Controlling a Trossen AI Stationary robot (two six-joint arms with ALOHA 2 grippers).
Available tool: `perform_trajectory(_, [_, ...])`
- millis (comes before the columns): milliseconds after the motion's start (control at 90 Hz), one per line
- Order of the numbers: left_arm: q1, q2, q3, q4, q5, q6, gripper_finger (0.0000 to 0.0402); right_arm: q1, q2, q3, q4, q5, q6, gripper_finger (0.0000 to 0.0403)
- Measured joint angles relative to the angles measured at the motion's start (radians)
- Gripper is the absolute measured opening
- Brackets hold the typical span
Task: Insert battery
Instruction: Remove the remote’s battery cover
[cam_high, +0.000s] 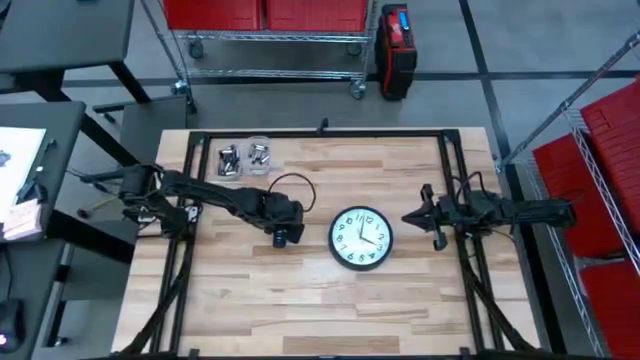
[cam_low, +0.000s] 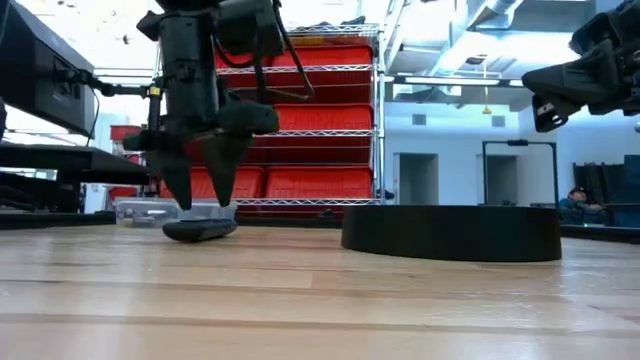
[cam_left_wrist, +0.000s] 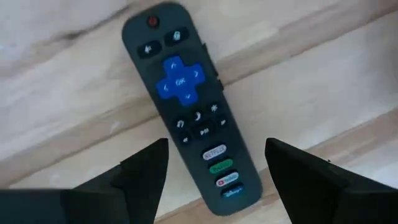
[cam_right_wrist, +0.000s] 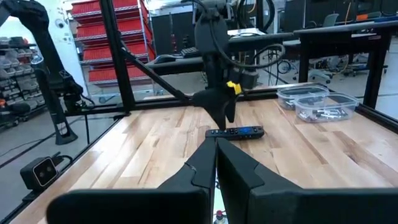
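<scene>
The left gripper (cam_left_wrist: 214, 168) hangs open and empty over the remote (cam_left_wrist: 186, 99), which lies face-up near the counter's (cam_high: 300, 310) middle, and could shove it askew on closing, while the right gripper (cam_high: 428, 217), shut and empty, waits toward the right edge.

I see bare bench (cam_high: 300, 300) from 4 to 8 o'clock. The clock (cam_high: 361, 238) sits mid-bench, lying flat between my right tool (cam_high: 428, 217) and the remote (cam_left_wrist: 189, 102).
</scene>
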Motion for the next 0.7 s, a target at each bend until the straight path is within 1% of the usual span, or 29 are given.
perform_trajectory(156, [0.001, 0.0, -0.001, -0.011, -0.024, -0.004, 0.0248, 0.0, 0.0, 0.0, 0.0, 0.0, 0.0, 0.0007])
perform_trajectory(278, [-0.001, 0.001, -0.01, -0.009, -0.024, -0.061, 0.0248, 0.0, 0.0, 0.0, 0.0, 0.0, 0.0, 0.0007])
perform_trajectory(400, [-0.001, 0.002, -0.01, -0.002, -0.035, -0.066, 0.0248, 0.0, 0.0, 0.0, 0.0, 0.0, 0.0, 0.0007])
perform_trajectory(600, [-0.006, 0.045, -0.008, 0.071, -0.044, -0.04, 0.0248, 0.0, 0.0, 0.0, 0.0, 0.0, 0.0, 0.0007])
perform_trajectory(700, [-0.008, 0.092, -0.011, 0.043, -0.043, -0.029, 0.0248, 0.0, 0.0, 0.0, 0.003, 0.0, 0.0, 0.0007])
